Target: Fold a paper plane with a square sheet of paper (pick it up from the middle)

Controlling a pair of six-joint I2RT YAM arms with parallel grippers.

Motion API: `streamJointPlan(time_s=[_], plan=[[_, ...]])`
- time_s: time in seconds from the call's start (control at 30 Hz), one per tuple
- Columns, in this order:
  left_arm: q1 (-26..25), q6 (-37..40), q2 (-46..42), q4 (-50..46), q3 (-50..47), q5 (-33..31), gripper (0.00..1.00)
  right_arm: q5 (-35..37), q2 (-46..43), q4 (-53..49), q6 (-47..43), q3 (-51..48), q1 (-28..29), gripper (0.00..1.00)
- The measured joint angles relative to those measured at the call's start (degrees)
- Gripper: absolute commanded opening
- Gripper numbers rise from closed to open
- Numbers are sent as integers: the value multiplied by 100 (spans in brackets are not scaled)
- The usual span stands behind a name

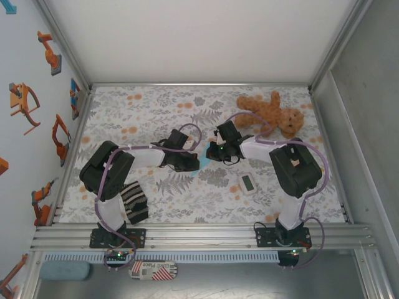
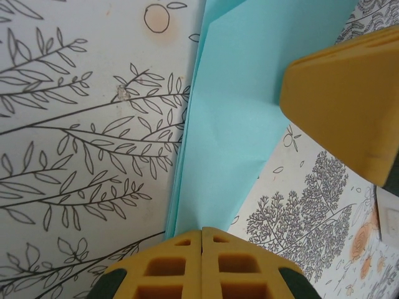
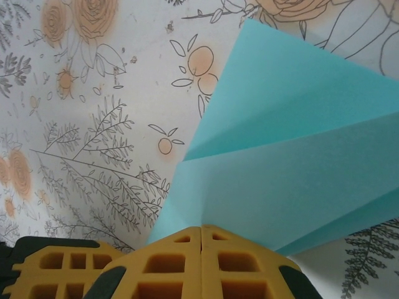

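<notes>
Paper: a light-blue sheet (image 2: 230,112), already folded into overlapping layers with creases, lay at the middle of the flowered table (image 1: 137,118), between the two arms.
Left gripper: the left gripper (image 2: 201,240) had its yellow fingers pressed together with no gap. The narrow end of the paper ran in under the tips.
Left grip: whether the paper was pinched or only pressed down could not be told.
Right gripper: the right gripper (image 3: 201,237) was likewise clenched tight, fingers touching. The paper fanned out from its tips, up and to the right.
Right grip: one flap stood angled above the lower layer; a true pinch could not be told.
Paper to tools: in the left wrist view the sheet stretched away from the left tips, and a yellow finger (image 2: 343,106) of the right gripper sat at its far right edge.
Teddy bear: the teddy bear (image 1: 274,112) lay at the far right, well apart from the paper.
White gadget: the white gadget (image 1: 247,184) lay near the right arm, apart from the paper.
Striped cloth: the striped cloth (image 1: 134,202) lay by the left arm's base.
</notes>
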Motion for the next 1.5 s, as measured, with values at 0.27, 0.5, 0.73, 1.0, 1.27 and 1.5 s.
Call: streamJointPlan(time_s=[0.27,0.5,0.73,1.0,1.27,1.5], plan=[[0,7,0,-153,50,-2,3,7,155,-42,4,55,-17,1],[0,11,0,-173,55,0,3,2,232,-94,4,90,-28,1],[4,66,-2,-254,109,2,6,7,310,-334,2,264,-28,1],[9,22,-195,24,162,103,9,22,319,-363,9,280,-28,0],[2,-173,221,387,323,284,5,20,319,-358,68,280,-28,0],[-2,-116,439,197,437,278,3,20,319,-358,111,280,-28,0]])
